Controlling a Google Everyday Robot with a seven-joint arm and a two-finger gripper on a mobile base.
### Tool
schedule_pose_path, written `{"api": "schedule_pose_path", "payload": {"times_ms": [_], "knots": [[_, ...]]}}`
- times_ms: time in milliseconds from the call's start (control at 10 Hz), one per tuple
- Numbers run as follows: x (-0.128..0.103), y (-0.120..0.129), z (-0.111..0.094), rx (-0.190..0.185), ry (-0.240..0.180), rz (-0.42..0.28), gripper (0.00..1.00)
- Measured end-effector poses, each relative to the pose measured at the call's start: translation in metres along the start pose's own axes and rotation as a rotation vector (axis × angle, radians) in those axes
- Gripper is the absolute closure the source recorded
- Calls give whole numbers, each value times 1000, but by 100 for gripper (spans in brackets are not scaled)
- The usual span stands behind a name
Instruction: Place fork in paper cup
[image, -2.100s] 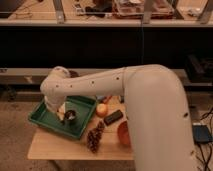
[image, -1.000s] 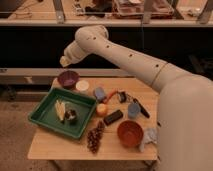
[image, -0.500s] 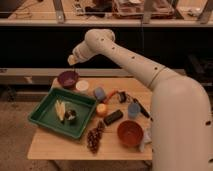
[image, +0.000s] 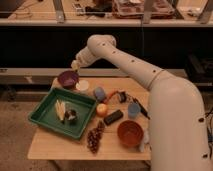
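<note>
Wooden table (image: 60, 145) carrying the working set, viewed from the front. The white arm reaches leftward from the robot body at right; its gripper (image: 75, 65) hangs at the arm's tip, above the far left part of the table, over the gap between the purple bowl (image: 68, 79) and the paper cup (image: 82, 85). The gripper's own state cannot be told, and the fork cannot be made out. The paper cup stands just right of the purple bowl, near the back edge. In front of both lies a green tray (image: 42, 119) holding pale yellowish items and a dark object. Right of the cup: a small blue item (image: 99, 93), an orange fruit (image: 102, 109), a dark block (image: 113, 117), a blue cup (image: 133, 110), an orange-red bowl (image: 130, 133) and a dark grape-like cluster (image: 94, 137). Nothing stands directly over the cup's mouth
</note>
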Motion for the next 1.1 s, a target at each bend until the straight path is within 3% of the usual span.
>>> {"api": "schedule_pose_path", "payload": {"times_ms": [500,700,800,1100], "knots": [[-20,1,18,-10,-55,-58,98],[-24,-1,25,-11,-76,-71,83],[-28,-3,31,-10,-90,-77,69],[-42,-4,46,-8,-122,-74,43]]}}
